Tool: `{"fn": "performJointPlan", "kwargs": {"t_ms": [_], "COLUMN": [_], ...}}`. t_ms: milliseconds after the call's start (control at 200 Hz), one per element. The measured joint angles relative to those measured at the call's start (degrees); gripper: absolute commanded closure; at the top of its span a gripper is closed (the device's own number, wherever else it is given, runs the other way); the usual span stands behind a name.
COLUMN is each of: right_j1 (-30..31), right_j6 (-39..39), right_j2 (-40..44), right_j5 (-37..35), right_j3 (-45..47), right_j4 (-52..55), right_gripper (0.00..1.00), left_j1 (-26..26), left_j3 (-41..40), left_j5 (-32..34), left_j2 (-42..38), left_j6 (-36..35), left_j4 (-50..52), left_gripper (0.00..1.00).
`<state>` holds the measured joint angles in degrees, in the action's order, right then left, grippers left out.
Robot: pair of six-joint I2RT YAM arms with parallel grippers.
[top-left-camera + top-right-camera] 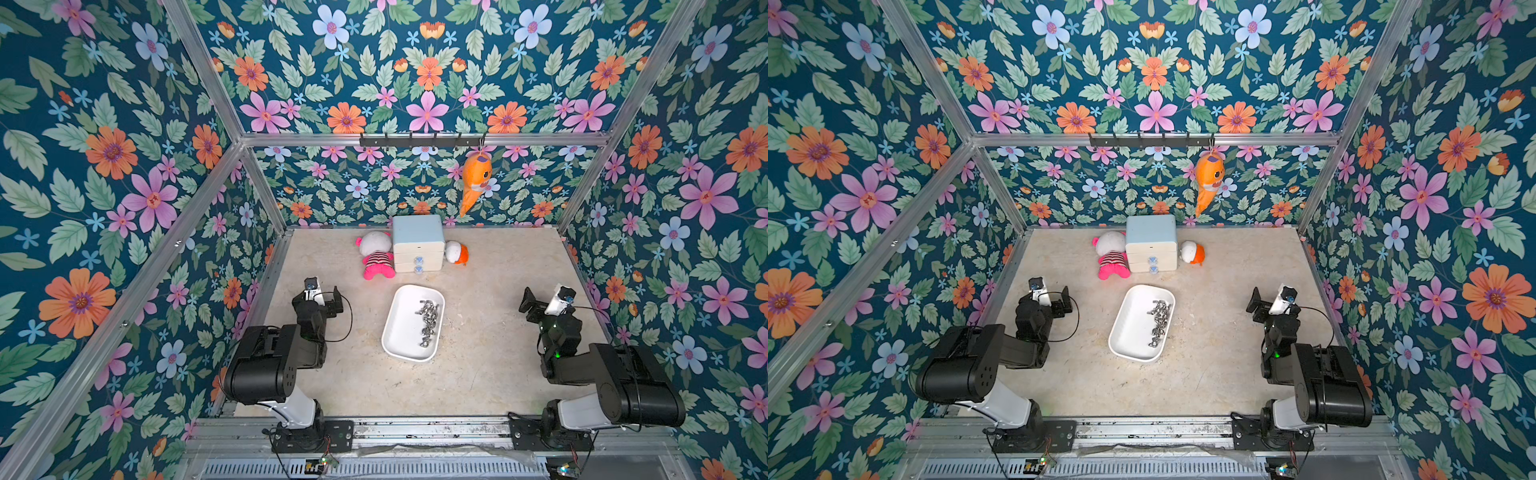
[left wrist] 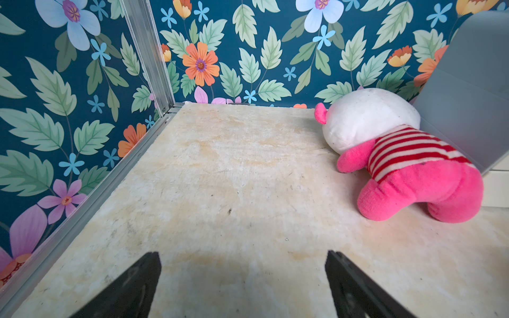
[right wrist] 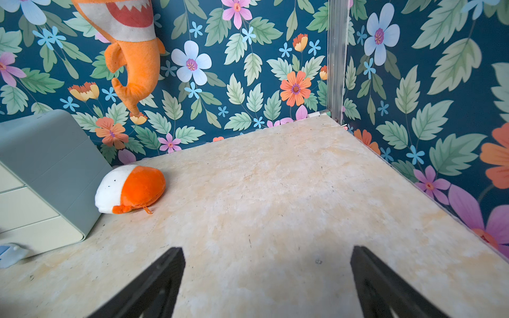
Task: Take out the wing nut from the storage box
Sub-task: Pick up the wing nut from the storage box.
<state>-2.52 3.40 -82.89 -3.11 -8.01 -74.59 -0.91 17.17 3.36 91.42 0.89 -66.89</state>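
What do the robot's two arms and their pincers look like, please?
The left arm and right arm are alike: boxy black housings, a white lower link, a black base plate. A thin black cable loops past each wrist's small white camera. The left pincer and right pincer have flat, black, tapered fingers.

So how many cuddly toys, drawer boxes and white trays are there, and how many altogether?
Cuddly toys: 3 (pink toy, orange-and-white toy, hanging orange shark)
Drawer box: 1
White tray: 1
Total: 5
The wing nuts in the tray are piled too close together to count.
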Motion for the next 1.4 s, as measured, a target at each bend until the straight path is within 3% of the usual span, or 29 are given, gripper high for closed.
{"fn": "performJointPlan", "kwargs": {"t_ms": [190,325,430,540,650,750,1015,1195,1400], "right_j1": [1.0,9.3,13.0,14.6,14.7,15.3,26.7,33.7,34.7], "right_j6": [-0.5,-6.5,-10.8,-11.3,-9.8,-9.0,-8.8,-6.2,1.6], "right_j2": [6.5,9.2,10.6,14.0,16.0,13.9,8.8,2.9,3.5], "right_j5": [-0.7,-7.9,-13.7,-14.8,-10.1,-5.3,-7.1,-10.7,-12.3], "right_j3": [-10.1,-14.6,-21.9,-28.2,-29.5,-33.4,-41.9,-48.4,-47.2], "right_j4": [14.0,22.6,30.1,34.7,35.4,40.9,55.5,67.9,76.0], "right_gripper": [0.01,0.01,0.01,0.01,0.09,0.05,0.07,0.11,0.12], "left_j1": [-1.2,-3.7,-6.7,-7.4,-7.1,-8.5,-26.2,-34.4,-40.4], "left_j3": [10.3,16.0,26.8,37.1,40.6,42.4,52.3,52.8,50.0], "left_j5": [2.5,6.5,7.6,2.8,-5.0,-9.9,-1.2,3.2,4.3], "left_j2": [-6.9,-10.6,-11.6,-10.2,-7.1,-5.5,-3.6,-0.5,-0.7], "left_j6": [-1.1,-1.5,-1.0,2.7,5.1,6.4,7.8,13.9,20.5], "left_j4": [14.7,27.0,38.5,48.2,54.1,60.5,72.9,82.4,86.7], "left_gripper": [0.00,0.01,0.00,0.01,0.20,0.15,0.20,0.25,0.30]}}
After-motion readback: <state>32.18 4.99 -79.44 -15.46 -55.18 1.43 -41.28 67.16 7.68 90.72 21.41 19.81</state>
